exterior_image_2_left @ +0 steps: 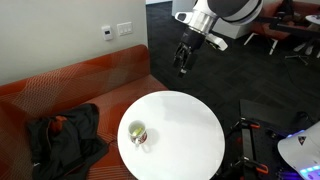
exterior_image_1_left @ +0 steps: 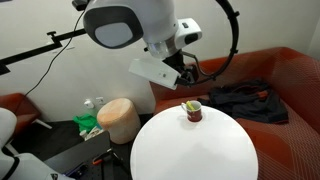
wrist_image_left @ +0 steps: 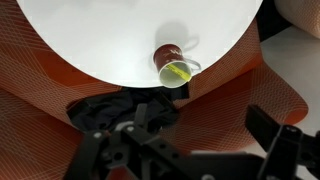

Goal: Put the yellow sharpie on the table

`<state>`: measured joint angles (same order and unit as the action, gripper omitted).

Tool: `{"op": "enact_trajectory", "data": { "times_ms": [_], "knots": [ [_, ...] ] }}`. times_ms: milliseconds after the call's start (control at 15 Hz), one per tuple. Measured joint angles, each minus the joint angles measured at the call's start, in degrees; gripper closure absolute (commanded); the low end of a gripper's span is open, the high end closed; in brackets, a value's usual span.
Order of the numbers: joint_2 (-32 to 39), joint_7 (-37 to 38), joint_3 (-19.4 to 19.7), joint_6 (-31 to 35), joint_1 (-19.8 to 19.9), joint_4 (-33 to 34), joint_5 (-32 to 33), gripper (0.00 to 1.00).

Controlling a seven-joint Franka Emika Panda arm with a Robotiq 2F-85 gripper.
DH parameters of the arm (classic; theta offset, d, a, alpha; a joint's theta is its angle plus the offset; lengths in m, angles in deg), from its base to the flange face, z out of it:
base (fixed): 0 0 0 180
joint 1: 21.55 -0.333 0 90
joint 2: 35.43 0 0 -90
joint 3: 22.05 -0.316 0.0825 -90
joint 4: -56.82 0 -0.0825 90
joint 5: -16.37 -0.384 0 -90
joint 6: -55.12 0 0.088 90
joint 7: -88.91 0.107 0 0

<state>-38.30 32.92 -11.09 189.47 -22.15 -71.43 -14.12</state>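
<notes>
Yellow sharpie (wrist_image_left: 178, 74): sits inside the red cup (wrist_image_left: 168, 58), showing only as a yellow-green patch at the cup's mouth; its exact pose is too small to tell. Red cup: upright on the table (wrist_image_left: 100, 40), near the rim on the sofa side. Surroundings, left to right in an exterior view: dark garment (exterior_image_2_left: 65, 135), crumpled on the red-orange sofa (exterior_image_2_left: 90, 75) just beside the table's edge; cup on the left part of the round white top; bare white surface over the rest, out to the right-hand rim. Gripper (exterior_image_2_left: 183, 64): hangs in the air well above table height, up and to the right of the cup, well apart from it, over the rim region near the sofa's end. Jaws: in the wrist view the two dark fingers stand wide apart with nothing between them. Obstructions: none seen between gripper and cup; the cup wall rings the marker. Tan stool (exterior_image_1_left: 118, 118): in an exterior view it stands on the floor to the left of the table, apart from it.
</notes>
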Motion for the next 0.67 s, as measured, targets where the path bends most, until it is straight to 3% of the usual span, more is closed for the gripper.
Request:
{"op": "enact_trajectory", "data": {
  "times_ms": [267, 667],
  "knots": [
    [0.09, -0.59, -0.51, -0.45, 0.38, 0.09, -0.41, 0.00],
    [1.90, -19.50, -1.43, -9.19, 1.09, 1.06, -13.08, 0.00]
  ]
}}
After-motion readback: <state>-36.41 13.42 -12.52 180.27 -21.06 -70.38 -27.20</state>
